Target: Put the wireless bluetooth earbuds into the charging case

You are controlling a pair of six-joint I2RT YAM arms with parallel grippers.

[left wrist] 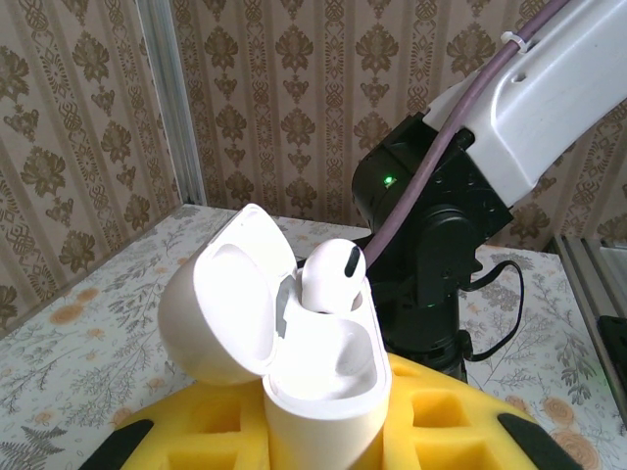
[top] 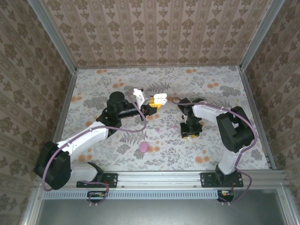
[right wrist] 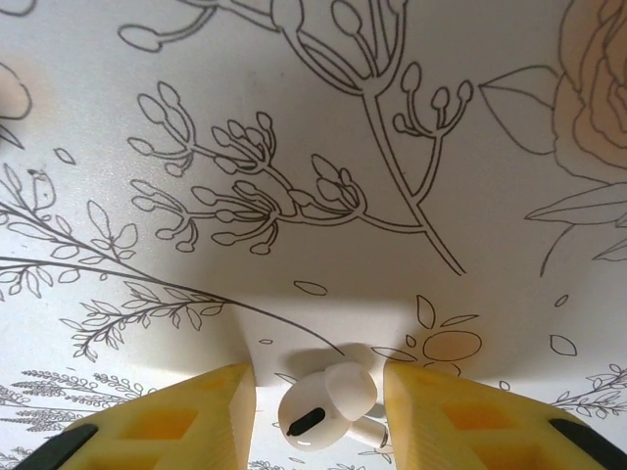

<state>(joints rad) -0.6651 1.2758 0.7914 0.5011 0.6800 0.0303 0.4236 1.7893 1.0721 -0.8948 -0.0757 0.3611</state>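
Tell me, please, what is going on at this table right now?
Two robot arms are loading earbuds into a case. The left gripper holds the white case with its lid tipped open and one earbud standing in it. The right gripper is down at the table, its fingers on either side of a second earbud lying there, not yet closed on it.

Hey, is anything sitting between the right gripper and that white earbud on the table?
Nothing visible. The white earbud lies on the tablecloth directly between the right gripper's open yellow jaws, with bare cloth either side. Its way to the charging case, lid open in the left gripper, also looks free.
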